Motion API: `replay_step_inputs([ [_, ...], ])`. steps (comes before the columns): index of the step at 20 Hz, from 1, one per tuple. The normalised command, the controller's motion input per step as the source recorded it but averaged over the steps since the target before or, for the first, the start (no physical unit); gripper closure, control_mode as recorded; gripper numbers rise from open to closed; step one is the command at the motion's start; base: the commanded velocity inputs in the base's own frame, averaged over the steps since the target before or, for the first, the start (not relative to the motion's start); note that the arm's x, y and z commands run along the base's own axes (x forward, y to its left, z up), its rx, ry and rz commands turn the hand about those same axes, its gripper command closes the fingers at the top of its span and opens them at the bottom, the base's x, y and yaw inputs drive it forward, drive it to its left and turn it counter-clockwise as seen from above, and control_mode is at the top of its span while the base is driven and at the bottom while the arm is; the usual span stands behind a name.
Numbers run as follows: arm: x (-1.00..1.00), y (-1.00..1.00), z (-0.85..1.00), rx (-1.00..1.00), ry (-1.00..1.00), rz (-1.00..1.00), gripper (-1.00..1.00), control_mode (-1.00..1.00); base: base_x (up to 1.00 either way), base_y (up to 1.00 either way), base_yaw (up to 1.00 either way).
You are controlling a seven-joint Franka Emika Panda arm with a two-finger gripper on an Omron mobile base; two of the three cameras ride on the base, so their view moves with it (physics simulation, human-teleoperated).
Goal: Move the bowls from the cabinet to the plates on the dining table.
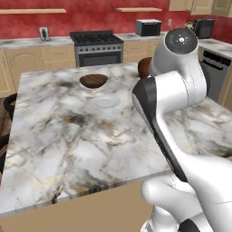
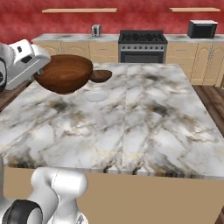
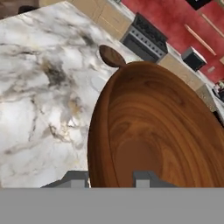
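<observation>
My gripper [image 2: 40,73] is shut on the rim of the reddish brown bowl [image 2: 65,72] and holds it tilted above the left part of the dining table [image 2: 144,118]. In the hand view the bowl [image 3: 162,131] looms large, its rim between my fingertips [image 3: 144,178]. In the left base view, part of this bowl [image 1: 144,67] peeks out behind the arm. An empty white plate [image 2: 96,96] [image 1: 105,103] lies just below and beyond it. The dark brown bowl [image 1: 94,81] [image 2: 100,75] [image 3: 111,56] sits farther back, seemingly on another white plate. The cabinet is out of view.
A black stove [image 1: 96,45] and a microwave [image 2: 202,29] stand at the red back wall, along a marble counter [image 1: 27,43] with low tan cabinets. A dark stool [image 1: 9,105] stands at the table's left edge. The table's near half is bare marble.
</observation>
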Motion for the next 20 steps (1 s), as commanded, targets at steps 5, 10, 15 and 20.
replay_step_inputs([
  [5,0.63,-0.2,0.0,0.01,0.01,0.42,1.0,-1.0,0.0,0.0,0.0],
  [10,0.07,-0.08,0.1,-0.01,0.0,0.44,1.0,-1.0,0.0,0.0,0.0],
  [15,0.0,0.0,0.2,-0.06,0.0,0.27,1.0,-1.0,0.0,0.0,0.0],
  [20,0.11,0.0,0.12,-0.13,-0.05,0.12,1.0,-1.0,0.0,0.0,0.0],
])
